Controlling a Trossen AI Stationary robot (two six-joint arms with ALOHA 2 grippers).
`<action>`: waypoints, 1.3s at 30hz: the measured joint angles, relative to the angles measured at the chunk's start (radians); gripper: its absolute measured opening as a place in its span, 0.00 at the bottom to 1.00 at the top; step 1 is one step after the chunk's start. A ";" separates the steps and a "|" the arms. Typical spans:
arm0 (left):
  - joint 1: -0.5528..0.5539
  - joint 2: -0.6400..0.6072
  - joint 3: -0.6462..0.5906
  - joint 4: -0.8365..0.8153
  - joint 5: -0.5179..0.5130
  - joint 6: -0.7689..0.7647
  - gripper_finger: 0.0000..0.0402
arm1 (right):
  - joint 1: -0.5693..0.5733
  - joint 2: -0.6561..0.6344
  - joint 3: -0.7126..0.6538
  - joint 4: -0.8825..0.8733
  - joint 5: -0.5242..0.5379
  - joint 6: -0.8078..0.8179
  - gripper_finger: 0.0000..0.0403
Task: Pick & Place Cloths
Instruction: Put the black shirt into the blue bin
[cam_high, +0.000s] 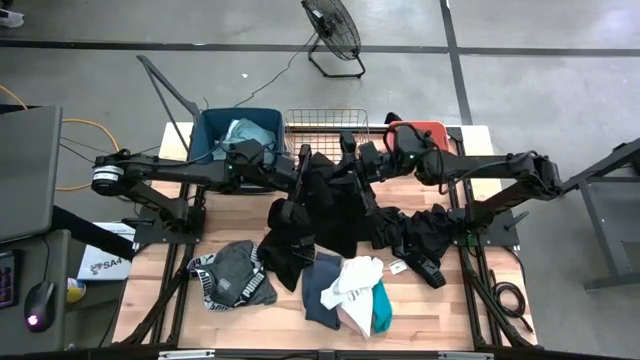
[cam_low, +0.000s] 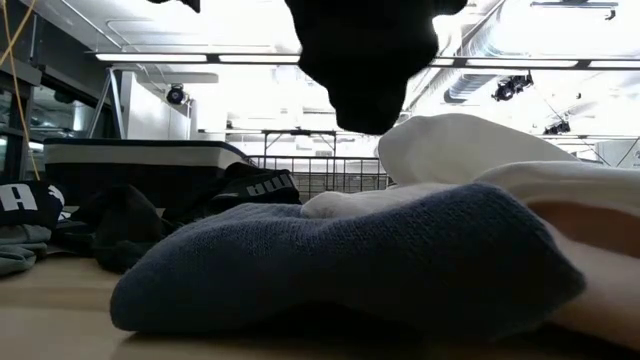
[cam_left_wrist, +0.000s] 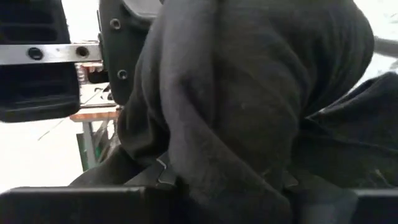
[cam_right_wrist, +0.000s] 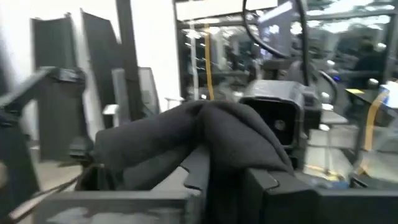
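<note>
Both grippers hold one large black garment (cam_high: 322, 205) up over the table's middle. The left gripper (cam_high: 303, 165) is at its left upper part and the right gripper (cam_high: 350, 163) at its right upper part, both shut on it. In the low view its lower end (cam_low: 365, 70) hangs above the table. On the near part of the table lies a pile of slate grey-blue (cam_high: 320, 290), white (cam_high: 357, 278), teal (cam_high: 382, 306) and pale pink (cam_high: 350, 316) cloths. A grey cloth with a patterned band (cam_high: 232, 275) lies to their left. More black cloth (cam_high: 420, 238) lies on the right. My left gripper is shut on a thick bunched fold of the black garment (cam_left_wrist: 217, 143), several layers between the two fingers. The cloth fills the wrist view and hides the fingertips. It hangs below the gripper. My right gripper pinches a bunched fold of the same garment (cam_right_wrist: 205, 127) between its fingers; the cloth humps over them.
A blue tub (cam_high: 215, 125) with a pale teal cloth (cam_high: 245, 132) inside stands at the far left. A wire mesh basket (cam_high: 326, 122) is at the far middle and a coral tub (cam_high: 420, 130) at the far right. Bare wood (cam_high: 160, 300) shows at the near left.
</note>
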 joint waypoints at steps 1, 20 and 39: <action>0.001 0.000 0.000 -0.003 -0.003 0.003 0.27 | 0.001 -0.009 0.000 -0.021 0.020 -0.011 0.16; -0.002 -0.172 0.068 -0.469 -0.426 0.257 0.27 | 0.008 -0.282 0.011 -0.430 0.274 0.000 0.55; 0.001 -0.307 0.379 -1.096 -1.296 0.324 0.27 | 0.009 -0.295 0.005 -0.653 0.333 0.046 0.53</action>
